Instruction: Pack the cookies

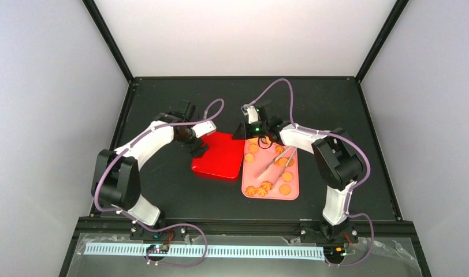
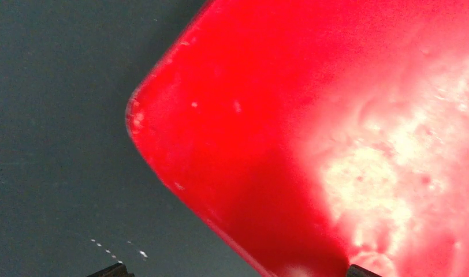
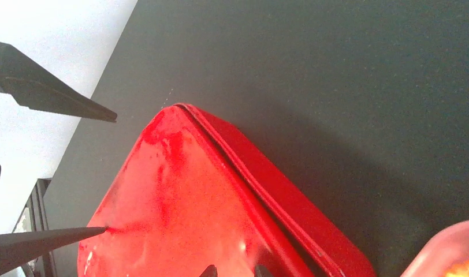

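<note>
Tin (image 2: pixel 249 144) under wide-open left gripper (image 2: pixel 237 271); right gripper (image 3: pixel 233 270) nearly closed.

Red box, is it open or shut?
Shut: the red box has its lid on; the seam runs closed, nothing inside shows.

Top cam looks down from high at the near edge over the whole surface (image 1: pixel 336 104); both wrist cams sit super close, all three sharing the red tin (image 1: pixel 218 157).

The cookies (image 1: pixel 285 189) lie flat, scattered singly over a pink tray (image 1: pixel 294 167): small orange rounds (a few ridged swirls sit at its near edge).
</note>
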Action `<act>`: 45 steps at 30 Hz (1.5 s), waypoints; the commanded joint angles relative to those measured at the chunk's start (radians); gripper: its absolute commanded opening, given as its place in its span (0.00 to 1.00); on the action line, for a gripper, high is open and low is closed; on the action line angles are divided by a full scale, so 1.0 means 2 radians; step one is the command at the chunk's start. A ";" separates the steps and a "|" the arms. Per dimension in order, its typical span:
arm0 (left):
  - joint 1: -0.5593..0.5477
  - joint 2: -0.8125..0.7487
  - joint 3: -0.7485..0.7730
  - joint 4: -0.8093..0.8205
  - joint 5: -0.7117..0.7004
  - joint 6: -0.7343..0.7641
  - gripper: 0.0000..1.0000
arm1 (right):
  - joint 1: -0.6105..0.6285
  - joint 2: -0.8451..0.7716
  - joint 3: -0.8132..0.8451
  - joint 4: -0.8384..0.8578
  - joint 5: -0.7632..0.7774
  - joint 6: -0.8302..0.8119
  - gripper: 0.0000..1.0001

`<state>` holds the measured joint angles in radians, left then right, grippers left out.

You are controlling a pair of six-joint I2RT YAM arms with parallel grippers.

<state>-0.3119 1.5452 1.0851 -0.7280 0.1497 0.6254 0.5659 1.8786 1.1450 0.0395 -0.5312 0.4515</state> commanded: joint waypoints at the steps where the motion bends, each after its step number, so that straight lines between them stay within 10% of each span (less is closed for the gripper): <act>1: 0.015 0.020 0.033 0.023 -0.004 -0.001 0.99 | -0.006 0.021 0.013 -0.010 0.032 0.004 0.18; 9: 0.044 0.068 0.057 0.026 0.006 -0.022 0.98 | -0.008 -0.015 -0.009 0.020 0.036 0.013 0.32; 17: 0.092 0.018 0.122 -0.008 0.029 -0.079 0.99 | -0.008 -0.161 -0.015 -0.020 0.079 -0.032 0.98; 24: 0.159 -0.040 0.141 0.019 0.087 -0.126 0.99 | -0.020 -0.270 -0.020 -0.101 0.188 -0.084 1.00; 33: 0.207 -0.136 -0.077 0.294 0.128 -0.232 0.99 | -0.053 -0.385 -0.110 -0.166 0.439 -0.098 1.00; 45: 0.207 -0.144 -0.302 0.608 0.119 -0.249 0.99 | -0.104 -0.596 -0.492 0.264 0.668 -0.229 1.00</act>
<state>0.0990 1.2713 0.5274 0.2035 0.4068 0.1562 0.4313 0.7506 0.2508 0.1890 0.6193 0.0631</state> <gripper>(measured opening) 0.987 0.997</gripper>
